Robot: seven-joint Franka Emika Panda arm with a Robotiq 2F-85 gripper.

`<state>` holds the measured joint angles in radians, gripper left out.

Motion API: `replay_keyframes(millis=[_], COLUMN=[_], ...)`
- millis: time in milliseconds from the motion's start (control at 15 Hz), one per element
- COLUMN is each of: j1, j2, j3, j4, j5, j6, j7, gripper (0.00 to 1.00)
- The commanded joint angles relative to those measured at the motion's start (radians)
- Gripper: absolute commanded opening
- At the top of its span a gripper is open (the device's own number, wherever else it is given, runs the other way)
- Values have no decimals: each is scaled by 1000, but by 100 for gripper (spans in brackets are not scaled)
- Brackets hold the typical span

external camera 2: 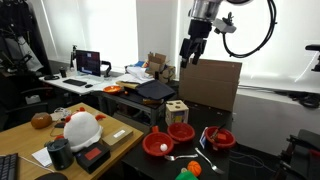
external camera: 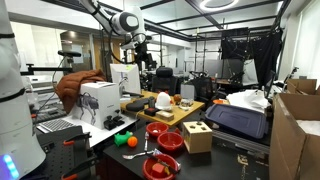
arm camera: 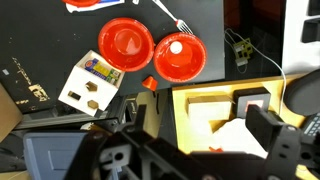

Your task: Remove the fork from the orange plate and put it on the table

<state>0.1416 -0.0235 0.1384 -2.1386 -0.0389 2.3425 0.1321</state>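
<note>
A silver fork (arm camera: 171,16) lies on the dark table (arm camera: 215,25) just beyond two red-orange plates; its handle runs off the top edge of the wrist view. One plate (arm camera: 125,40) is empty, and the plate beside it (arm camera: 178,56) holds a white ball. A third red-orange plate (arm camera: 95,4) is cut off at the top edge. The plates also show in both exterior views (external camera: 170,142) (external camera 2: 181,130). My gripper (arm camera: 205,125) is open and empty, high above the scene in both exterior views (external camera: 141,46) (external camera 2: 190,50), far from the fork.
A wooden cube (arm camera: 90,82) (external camera: 197,135) stands beside the plates. A light wooden board (external camera: 165,110) with a white and orange object lies under my gripper. A green toy (external camera: 118,140) and an orange ball (external camera: 130,141) lie nearby. A cardboard box (external camera 2: 210,85) stands behind.
</note>
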Motion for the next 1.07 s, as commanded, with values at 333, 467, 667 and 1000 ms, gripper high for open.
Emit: replay_keyframes(millis=[333,467,667,1000], j1=[-8,-7,-6,-6], j2=[-55,-54,-18,-19], j3=[3,4,3,3], j4=[-89,-96,-60,-62], j5=[-123,-124,-104,-104], j6=[134,164,151,159], j7=[125,118,100,100], gripper=[100,100,100,100])
